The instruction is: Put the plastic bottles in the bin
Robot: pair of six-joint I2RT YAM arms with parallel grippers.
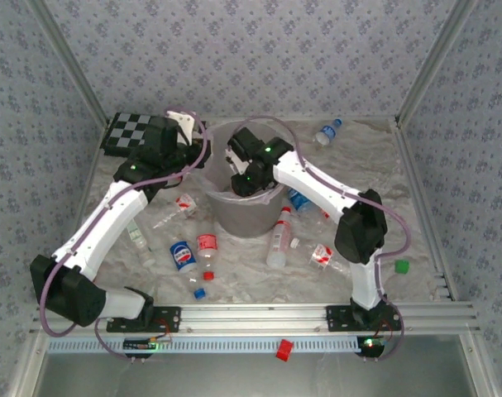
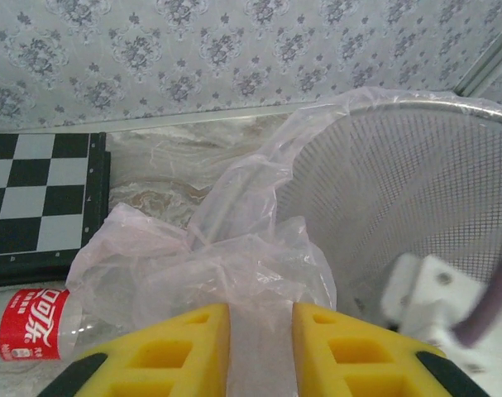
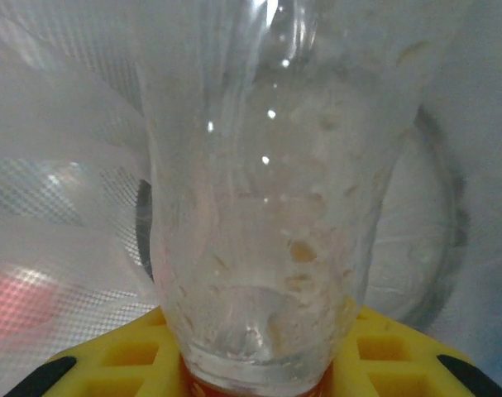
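Observation:
The bin [image 1: 244,217], a grey mesh bucket [image 2: 399,182] lined with a thin clear bag [image 2: 234,265], stands mid-table. My left gripper [image 1: 198,157] is at its left rim, with its yellow fingers closing on a fold of the bag [image 2: 261,318]. My right gripper [image 1: 244,178] hangs over the bin's mouth, shut on a clear plastic bottle [image 3: 263,207] that points down into the bin. Several more plastic bottles lie on the table, among them a blue-labelled one [image 1: 183,255], a red-labelled one [image 1: 206,244] and a red-capped one [image 1: 279,238]. A red-labelled bottle [image 2: 35,324] lies left of the bag.
A black-and-white chequered board [image 1: 131,132] [image 2: 35,198] lies at the back left. Caps show near the front: red [image 1: 207,275], blue [image 1: 199,293], green [image 1: 402,266]. Another bottle [image 1: 328,132] rests by the back wall. Patterned walls close in the table.

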